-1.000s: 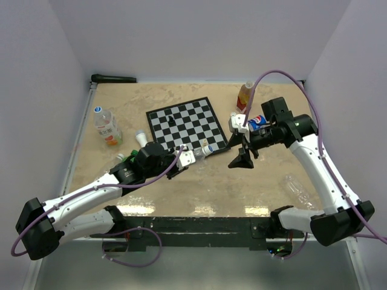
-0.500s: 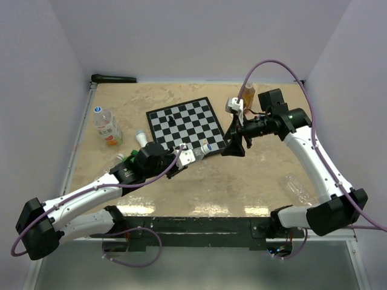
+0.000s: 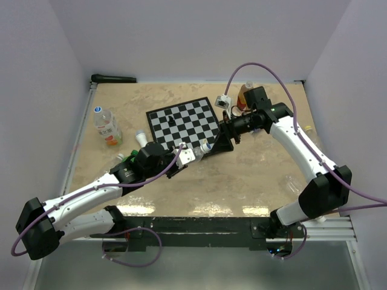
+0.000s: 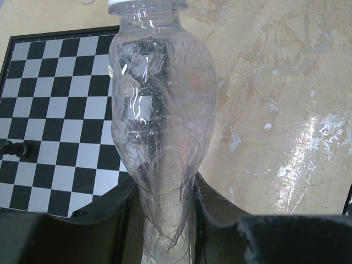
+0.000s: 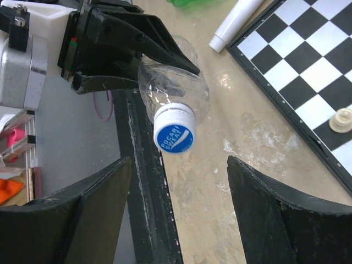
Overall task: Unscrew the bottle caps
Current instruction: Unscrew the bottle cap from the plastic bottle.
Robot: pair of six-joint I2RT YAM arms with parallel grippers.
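Cap (image 5: 175, 129): blue and white, screwed onto the neck of a clear, crumpled bottle (image 4: 162, 121). Not yet off.

Location: the bottle sits over the table (image 3: 254, 175), just off the near right corner of the chessboard (image 3: 181, 121). Its body does not touch the table.

Left tool (image 4: 165, 187): nearly closed, clamped around the lower body of the bottle, one finger on each side. The cap end points away from it.

Right tool (image 5: 177, 162): fingers spread wide, holding nothing.

Key relation: the bottle's long axis runs from the left tool toward the right tool, up and to the right in the overhead view. The cap is at the far end, facing the right tool. The right wrist camera looks almost straight down this axis, so the cap shows face-on as a near circle. Side to side it lies roughly midway between the two fingers. It sits ahead of the fingertips, not between them, with clear gaps on both sides and no contact.

Nearer arm: the right. The left is occupied steadying the body.

Judgement: the next move calls for the right tool to advance straight along the bottle axis until the fingers bracket the ribbed rim. It would then close and twist about that same axis.

Risk: the thin body may flex or twist in the left grip under torque.
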